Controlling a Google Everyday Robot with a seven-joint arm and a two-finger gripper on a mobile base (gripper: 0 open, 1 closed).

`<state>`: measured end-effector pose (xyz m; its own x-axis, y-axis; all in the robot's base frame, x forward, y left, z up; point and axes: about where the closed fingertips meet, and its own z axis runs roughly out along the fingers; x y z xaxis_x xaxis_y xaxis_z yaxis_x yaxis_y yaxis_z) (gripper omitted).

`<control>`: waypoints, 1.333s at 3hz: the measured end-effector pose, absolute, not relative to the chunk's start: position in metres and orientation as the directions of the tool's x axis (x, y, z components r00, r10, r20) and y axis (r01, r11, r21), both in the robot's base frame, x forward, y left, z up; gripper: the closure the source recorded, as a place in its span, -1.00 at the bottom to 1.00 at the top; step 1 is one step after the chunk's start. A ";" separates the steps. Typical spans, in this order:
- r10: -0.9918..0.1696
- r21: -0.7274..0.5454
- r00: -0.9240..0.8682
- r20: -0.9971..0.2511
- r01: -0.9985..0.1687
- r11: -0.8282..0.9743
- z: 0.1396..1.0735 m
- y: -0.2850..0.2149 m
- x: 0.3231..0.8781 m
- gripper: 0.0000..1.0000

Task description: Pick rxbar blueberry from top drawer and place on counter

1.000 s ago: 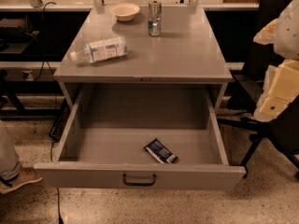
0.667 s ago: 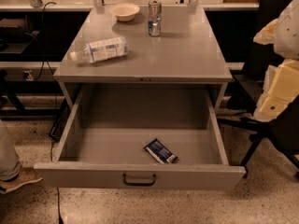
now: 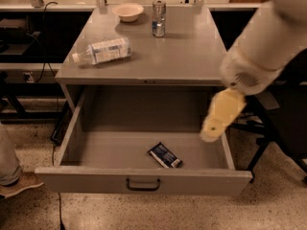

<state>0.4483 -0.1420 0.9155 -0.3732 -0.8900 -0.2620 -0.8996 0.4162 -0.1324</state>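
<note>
The rxbar blueberry (image 3: 164, 155), a dark blue wrapper with white markings, lies flat on the floor of the open top drawer (image 3: 96, 178), near its front and slightly right of centre. The drawer's dark handle (image 3: 143, 184) is centred on the front panel. The grey counter (image 3: 187, 51) is above it. My gripper (image 3: 213, 127), pale yellow at the end of the white arm, hangs over the drawer's right side, above and to the right of the bar and apart from it. It holds nothing that I can see.
On the counter a clear plastic bottle (image 3: 102, 50) lies on its side at the left, with a pale bowl (image 3: 128, 11) and a can (image 3: 159, 18) at the back. A dark chair (image 3: 283, 128) stands at the right. A person's shoe (image 3: 17, 182) is at the left.
My arm has swung in from the right edge of the view and the gripper now hangs over the drawer's right side. The bar and the drawer have not moved.
</note>
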 end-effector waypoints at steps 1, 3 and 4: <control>-0.847 -0.054 -0.451 -0.283 -0.874 0.483 0.877 -0.105 0.453 -1.00; -0.836 -0.034 -0.485 -0.258 -0.860 0.509 0.844 -0.094 0.475 -1.00; -0.810 0.005 -0.537 -0.235 -0.834 0.551 0.799 -0.082 0.504 -1.00</control>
<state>0.5036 -0.0821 0.7991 -0.5370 -0.8101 -0.2352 -0.8342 0.5514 0.0052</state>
